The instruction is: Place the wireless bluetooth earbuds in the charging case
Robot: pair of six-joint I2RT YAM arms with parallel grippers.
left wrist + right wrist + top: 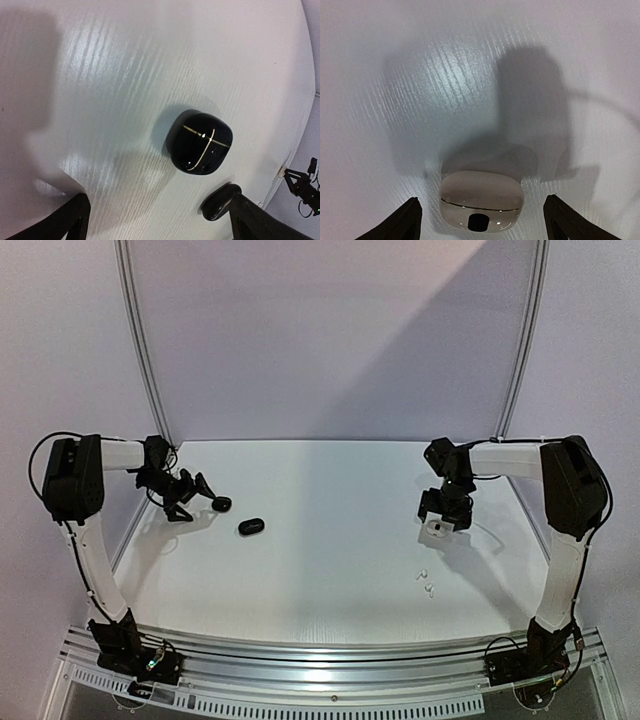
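A closed white charging case (480,187) lies on the table (330,540) between the spread fingers of my right gripper (482,200), with a gap on each side. It shows just below that gripper (445,512) as a white case (437,530). Two tiny white earbuds (425,582) lie nearer the front, apart from it. My left gripper (159,197) is open and holds nothing. Ahead of it sits a closed glossy black case (200,142), also the black case (250,526). A smaller glossy black piece (218,202) rests against the right finger; I cannot tell whether it is an earbud.
The same small black piece (221,503) lies just right of the left gripper (195,495). The table's edge (287,165) runs close by on the other side. Straight grey posts (140,340) stand at the back corners.
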